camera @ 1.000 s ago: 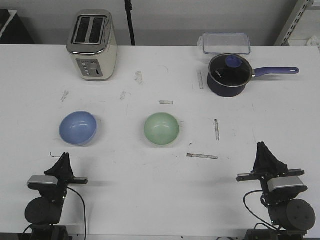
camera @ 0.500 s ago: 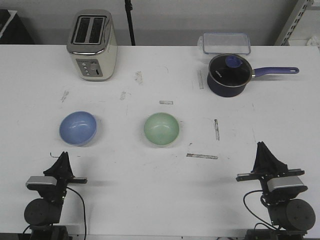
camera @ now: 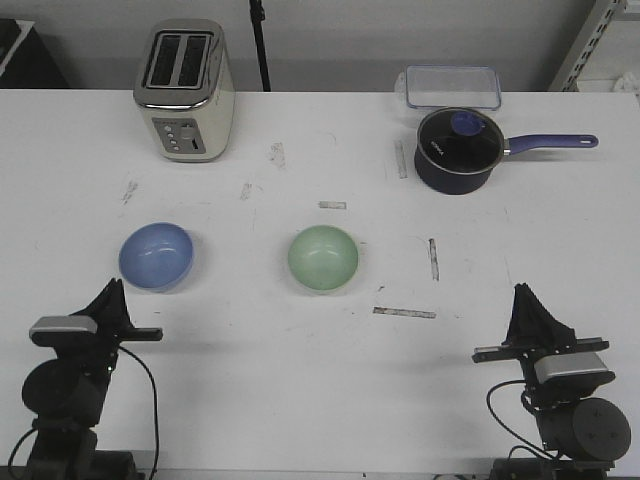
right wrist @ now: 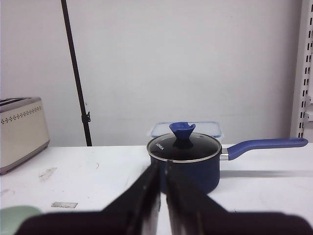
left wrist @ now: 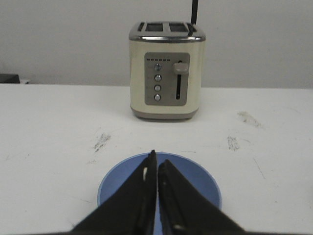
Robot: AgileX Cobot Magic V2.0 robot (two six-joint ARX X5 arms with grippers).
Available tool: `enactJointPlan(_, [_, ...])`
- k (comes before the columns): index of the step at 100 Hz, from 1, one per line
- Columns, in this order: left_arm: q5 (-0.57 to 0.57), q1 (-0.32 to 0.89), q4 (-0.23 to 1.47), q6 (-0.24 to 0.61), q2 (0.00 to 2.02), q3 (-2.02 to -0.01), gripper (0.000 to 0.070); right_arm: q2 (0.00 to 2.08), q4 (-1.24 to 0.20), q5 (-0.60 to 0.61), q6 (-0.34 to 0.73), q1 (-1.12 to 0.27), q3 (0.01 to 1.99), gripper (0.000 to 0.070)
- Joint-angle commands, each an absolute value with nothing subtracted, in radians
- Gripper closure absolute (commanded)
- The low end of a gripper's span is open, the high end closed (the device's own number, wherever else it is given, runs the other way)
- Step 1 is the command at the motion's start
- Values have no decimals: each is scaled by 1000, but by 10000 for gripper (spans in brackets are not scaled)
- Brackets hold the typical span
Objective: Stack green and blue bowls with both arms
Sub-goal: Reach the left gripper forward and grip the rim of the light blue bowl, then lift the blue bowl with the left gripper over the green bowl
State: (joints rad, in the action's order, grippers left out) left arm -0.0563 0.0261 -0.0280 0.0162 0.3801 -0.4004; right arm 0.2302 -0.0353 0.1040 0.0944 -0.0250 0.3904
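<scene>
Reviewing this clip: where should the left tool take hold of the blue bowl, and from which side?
Best the rim of the blue bowl, on the near edge facing the left tool. It sits upright, open and empty, so one finger could go inside the thin wall and one outside, coming from above.

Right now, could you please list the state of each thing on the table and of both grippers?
Blue bowl: upright, empty, unstacked.
Green bowl: upright, empty, apart from the blue one.
Saucepan: lid on.
Toaster: slots empty.
Clear container: lying behind the saucepan.
Left gripper: jaws shut, holding nothing.
Right gripper: jaws shut, holding nothing.
</scene>
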Motion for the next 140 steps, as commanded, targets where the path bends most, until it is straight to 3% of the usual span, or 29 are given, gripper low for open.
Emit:
enactJointPlan(1, [-61, 23, -7, 10, 477, -477, 699, 229, -23, 104, 104, -25, 392, 685])
enactJointPlan(30, [-60, 23, 244, 25, 898, -798, 699, 229, -23, 104, 104, -25, 392, 685])
enactJointPlan(56, [-38, -7, 654, 249, 1211, -1126, 699, 229, -23, 104, 104, -25, 392, 685])
enactJointPlan(74, [105, -119, 867, 300, 1336, -1269, 699, 229, -23, 104, 104, -25, 392, 685])
enactJointPlan(93, [230, -275, 900, 300, 1380, -1283, 692, 229, -23, 104, 104, -25, 392, 685])
enactJointPlan(97, [249, -307, 905, 300, 1389, -1283, 664, 229, -23, 104, 104, -25, 392, 685])
enactJointPlan(113, [292, -373, 881, 285, 1430, -1283, 403, 229, -23, 104, 104, -25, 392, 685])
enactJointPlan(121, [340, -374, 857, 281, 1456, -1283, 366, 229, -23, 104, 104, -25, 392, 685])
enactJointPlan(140, [360, -353, 811, 282, 1535, -1283, 366, 229, -23, 104, 104, -25, 392, 685])
